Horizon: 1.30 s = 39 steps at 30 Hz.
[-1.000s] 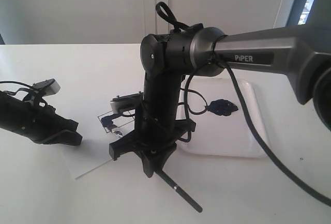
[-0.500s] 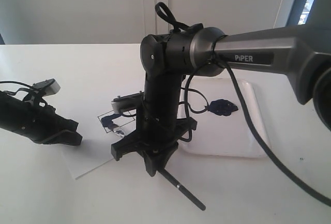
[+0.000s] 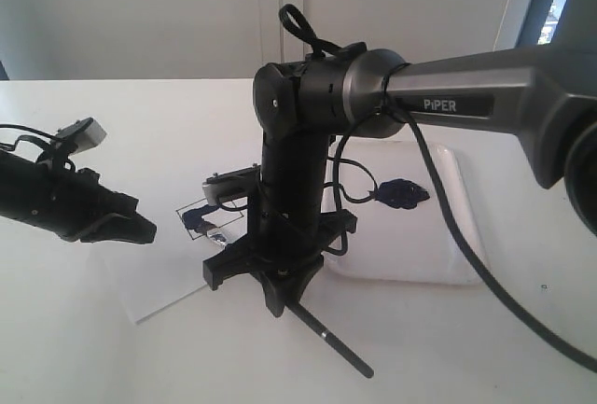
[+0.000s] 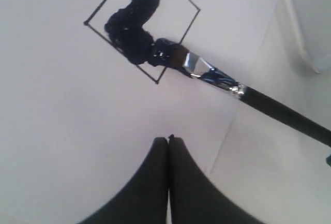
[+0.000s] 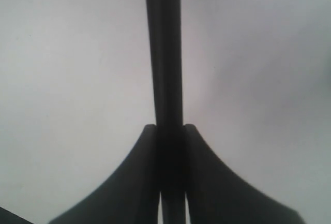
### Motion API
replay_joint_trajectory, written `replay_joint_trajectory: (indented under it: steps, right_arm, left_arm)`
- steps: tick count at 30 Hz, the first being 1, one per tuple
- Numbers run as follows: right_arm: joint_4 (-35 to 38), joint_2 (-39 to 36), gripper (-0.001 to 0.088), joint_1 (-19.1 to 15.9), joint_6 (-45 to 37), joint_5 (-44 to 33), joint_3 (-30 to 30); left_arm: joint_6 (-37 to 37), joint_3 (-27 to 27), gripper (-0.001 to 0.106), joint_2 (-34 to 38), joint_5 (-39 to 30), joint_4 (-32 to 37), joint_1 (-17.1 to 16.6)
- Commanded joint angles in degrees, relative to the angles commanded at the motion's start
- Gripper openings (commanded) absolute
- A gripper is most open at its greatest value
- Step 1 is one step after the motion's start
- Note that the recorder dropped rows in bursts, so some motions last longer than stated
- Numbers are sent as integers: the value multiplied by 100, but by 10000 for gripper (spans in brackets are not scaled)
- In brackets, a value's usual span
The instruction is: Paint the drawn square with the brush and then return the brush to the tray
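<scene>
Brush [image 3: 338, 350]: nearest; black handle end jutting out of the right gripper toward the front of the table, slanted, off the tray. In the left wrist view, silver ferrule and dark wet bristles lying across one side of the drawn square, bristle tip on the smear inside the outline.

Right gripper [image 3: 280, 299]: clenched on the brush handle, pointing down at the table. In the right wrist view, one finger [image 5: 147, 146] pressed against each side of the handle.

Paper [image 3: 159, 285]: flat white sheet under and left of the right gripper, one corner toward the front.

Left gripper [image 3: 145, 231]: pressed together tip to tip, nothing between. High over the paper's left part, aimed at the drawn square, near it but apart.

Drawn square [image 3: 200, 219]: thin black outline on the paper, between the left gripper and the right arm. Partly smeared with dark blue-black paint, rest blank.

Tray [image 3: 420, 247]: white, glossy, raised rim, beyond and right of the paper. Left part hidden behind the right arm.

Paint blob [image 3: 403, 193]: dark blue, no outline, on the tray floor.

Cable [image 3: 455, 236]: black, hanging from the right arm in front of the tray.

Table [image 3: 140, 124]: white, bare toward the back.

Wall [image 3: 140, 12]: pale, farthest.
</scene>
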State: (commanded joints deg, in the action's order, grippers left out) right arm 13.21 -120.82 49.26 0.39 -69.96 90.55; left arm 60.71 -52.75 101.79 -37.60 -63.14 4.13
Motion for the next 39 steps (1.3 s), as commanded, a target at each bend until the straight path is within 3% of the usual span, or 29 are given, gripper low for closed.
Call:
replay_joint_trajectory:
  steps: [7, 29, 39]
  right_arm:
    - [10, 0, 0, 0, 0, 0, 0]
    - [-7, 0, 0, 0, 0, 0, 0]
    - [-66, 0, 0, -184, 16, 0, 0]
  left_arm:
    - [-911, 0, 0, 151, -140, 982, 0]
    - [-1030, 0, 0, 883, 219, 790, 112]
    - [-1142, 0, 0, 1071, 200, 859, 112]
